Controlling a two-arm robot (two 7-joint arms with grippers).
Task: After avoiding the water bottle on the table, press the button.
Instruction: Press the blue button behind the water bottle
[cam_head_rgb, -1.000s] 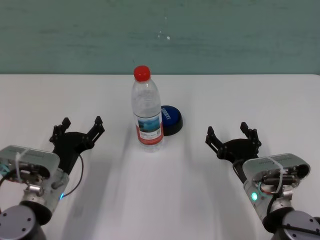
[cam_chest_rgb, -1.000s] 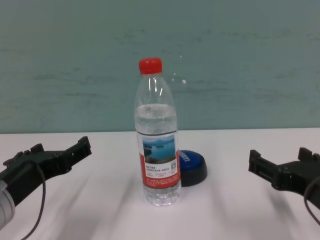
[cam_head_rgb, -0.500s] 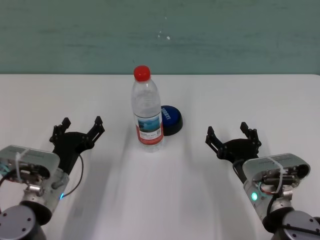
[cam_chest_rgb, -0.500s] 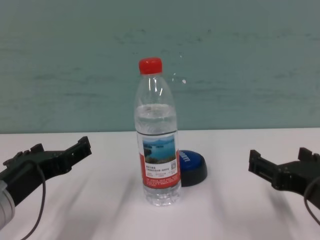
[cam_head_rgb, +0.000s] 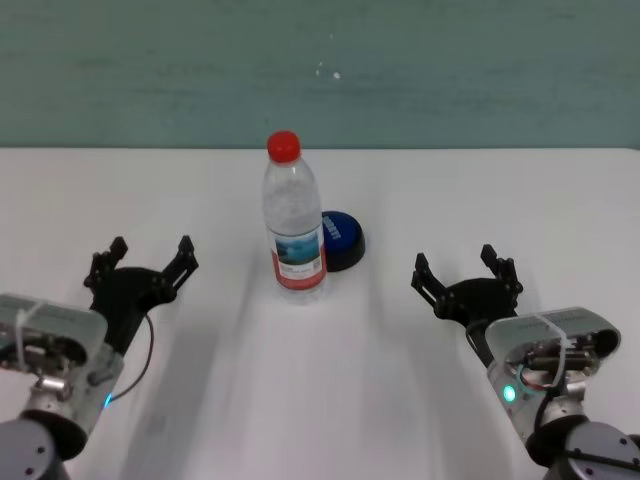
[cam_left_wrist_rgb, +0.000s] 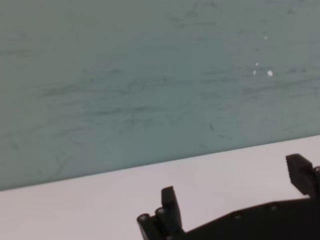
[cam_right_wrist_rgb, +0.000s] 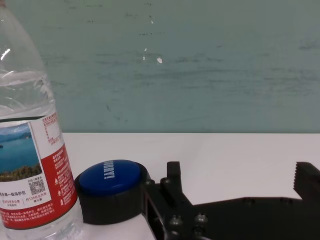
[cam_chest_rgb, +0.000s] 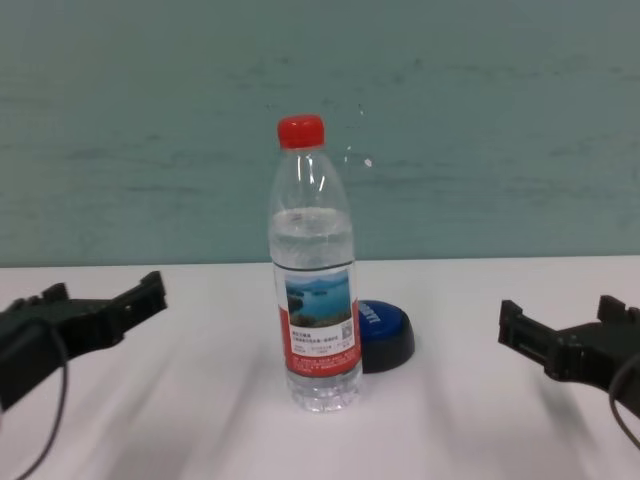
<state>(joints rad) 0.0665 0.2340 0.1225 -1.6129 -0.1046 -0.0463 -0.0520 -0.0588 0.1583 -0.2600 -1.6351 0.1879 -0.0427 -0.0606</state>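
Button (cam_head_rgb: 341, 238) sitting mid-bench (cam_head_rgb: 320, 400) toward far edge, just behind water bottle (cam_head_rgb: 295, 222) | left claw (cam_head_rgb: 140, 268) hovering wide near left edge | right claw (cam_head_rgb: 466, 273) hovering wide near right edge

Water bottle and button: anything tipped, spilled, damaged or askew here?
Nothing stands out. The water bottle stands upright and capped on the table, the blue button right behind it. Left gripper and right gripper are open, empty, well clear.
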